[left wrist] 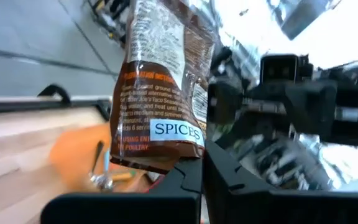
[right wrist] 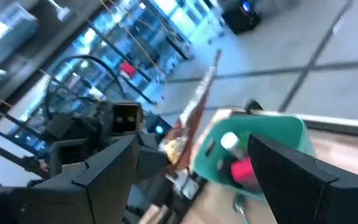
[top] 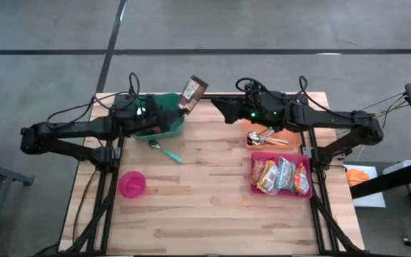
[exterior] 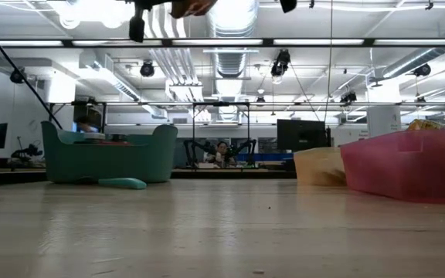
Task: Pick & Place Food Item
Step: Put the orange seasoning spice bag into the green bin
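A brown spice packet [top: 193, 91] with a white "SPICES" label [left wrist: 176, 131] hangs in the air over the far right corner of the green bin [top: 164, 118]. My left gripper [top: 181, 107] is shut on it. My right gripper [top: 218, 108] stands open just to the packet's right, facing it, with nothing between its fingers. In the right wrist view the packet [right wrist: 197, 112] shows edge-on beyond the open fingers. The green bin [right wrist: 257, 155] holds a few small things. My left gripper pinches the packet's lower edge [left wrist: 180, 159], below the label, between its two fingers. The fingers lie about level and come from the table's left. The packet stands up past the fingers, tilted, lifted clear of the bin and the table.
An orange tray [top: 265, 138] with cutlery sits at the right, and a pink tray [top: 281, 175] of snack packets lies nearer. A teal spoon [top: 165, 150] and a pink bowl [top: 132, 183] lie on the left half. The near middle of the wooden table [top: 205, 207] is bare.
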Available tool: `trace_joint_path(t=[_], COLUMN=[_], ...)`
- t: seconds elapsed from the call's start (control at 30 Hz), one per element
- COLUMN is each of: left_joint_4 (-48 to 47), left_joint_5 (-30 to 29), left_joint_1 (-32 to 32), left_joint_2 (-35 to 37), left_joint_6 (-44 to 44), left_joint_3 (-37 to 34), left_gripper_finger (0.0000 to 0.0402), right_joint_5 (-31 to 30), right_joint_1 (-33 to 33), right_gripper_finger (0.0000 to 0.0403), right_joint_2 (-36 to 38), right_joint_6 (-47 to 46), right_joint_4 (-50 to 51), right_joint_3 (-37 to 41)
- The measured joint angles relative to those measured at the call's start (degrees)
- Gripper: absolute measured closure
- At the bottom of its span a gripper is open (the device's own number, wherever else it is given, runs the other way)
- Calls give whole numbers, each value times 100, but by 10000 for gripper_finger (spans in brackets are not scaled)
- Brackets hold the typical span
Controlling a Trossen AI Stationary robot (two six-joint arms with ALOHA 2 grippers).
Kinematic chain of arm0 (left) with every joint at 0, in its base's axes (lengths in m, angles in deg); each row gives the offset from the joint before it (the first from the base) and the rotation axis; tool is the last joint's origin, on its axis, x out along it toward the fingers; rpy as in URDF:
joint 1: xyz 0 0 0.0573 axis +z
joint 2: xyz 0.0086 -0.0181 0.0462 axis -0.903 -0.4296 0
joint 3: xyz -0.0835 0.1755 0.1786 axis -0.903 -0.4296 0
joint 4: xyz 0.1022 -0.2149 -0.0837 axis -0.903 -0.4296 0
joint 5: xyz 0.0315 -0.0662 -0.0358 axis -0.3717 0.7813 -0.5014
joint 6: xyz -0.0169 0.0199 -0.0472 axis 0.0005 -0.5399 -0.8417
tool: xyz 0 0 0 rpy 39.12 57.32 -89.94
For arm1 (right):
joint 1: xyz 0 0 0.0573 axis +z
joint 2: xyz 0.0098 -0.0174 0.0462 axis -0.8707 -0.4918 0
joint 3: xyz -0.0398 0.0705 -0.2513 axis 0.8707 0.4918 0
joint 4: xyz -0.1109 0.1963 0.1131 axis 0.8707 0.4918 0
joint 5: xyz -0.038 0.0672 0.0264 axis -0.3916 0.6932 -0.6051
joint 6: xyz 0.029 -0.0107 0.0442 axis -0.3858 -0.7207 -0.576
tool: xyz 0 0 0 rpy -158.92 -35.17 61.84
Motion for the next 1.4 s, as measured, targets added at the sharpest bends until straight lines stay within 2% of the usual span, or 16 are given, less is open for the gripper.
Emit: trace_joint_path(t=[0.23,0.47,0.6,0.73,1.3,1.4], left_joint_4=[435,695,995,1273,1579,1726], left_joint_5=[-86,-55,-43,-22,71,112], left_joint_1=[0,-87,-157,-200,-277,-332], left_joint_2=[-89,-346,-437,-448,-632,-784], left_joint_6=[-45,-65,-66,-31,-16,-14], left_joint_3=[6,13,12,13,81,114], left_gripper_finger=[401,401,401,401,401,401], right_joint_5=[-28,-31,-139,-584,-534,-525], right_joint_1=[4,7,2,3,7,4], right_gripper_finger=[103,103,103,103,104,119], right_joint_2=[-260,-649,-841,-855,-853,-853], right_joint_6=[147,335,266,103,-9,-56], right_joint_4=[-472,-444,-104,601,596,608], right_joint_3=[-38,-540,-908,-1136,-1272,-1263])
